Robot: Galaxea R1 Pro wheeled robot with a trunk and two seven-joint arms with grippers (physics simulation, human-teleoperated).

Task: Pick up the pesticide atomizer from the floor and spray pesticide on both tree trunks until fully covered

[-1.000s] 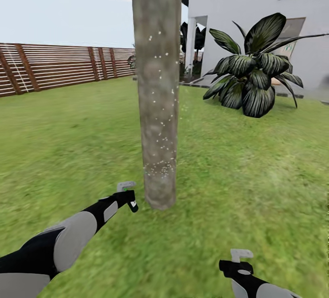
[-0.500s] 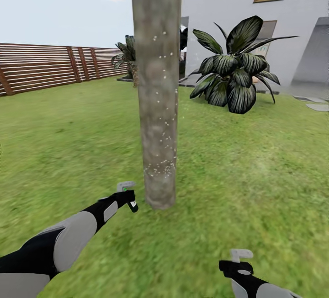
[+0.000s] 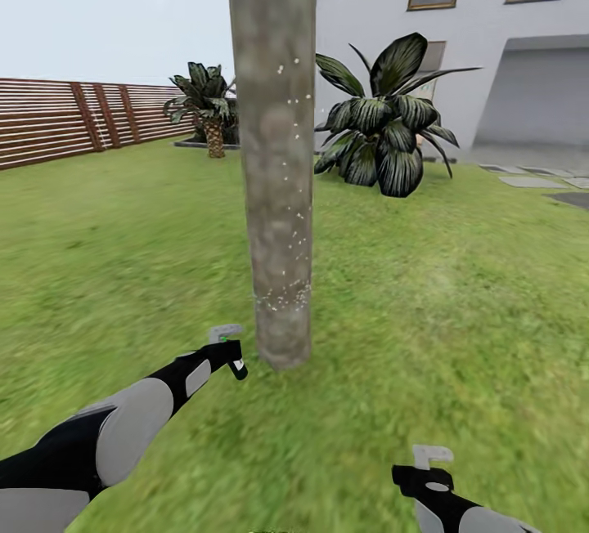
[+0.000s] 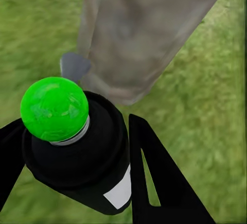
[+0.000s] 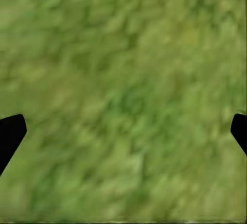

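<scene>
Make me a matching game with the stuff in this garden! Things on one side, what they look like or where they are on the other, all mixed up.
Things:
1. tree trunk
2. pesticide atomizer
3. right gripper
4. fence

Descriptions:
A. brown slats, far off along the lawn's edge
B. open, with nothing but grass under it
C. grey-brown, dotted with tiny white specks
D. black with a white label, held in the left gripper

Pairs: 1-C, 2-D, 3-B, 4-A

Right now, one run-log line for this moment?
left claw: gripping pesticide atomizer | aimed at tree trunk | white specks | right claw: open, empty
</scene>
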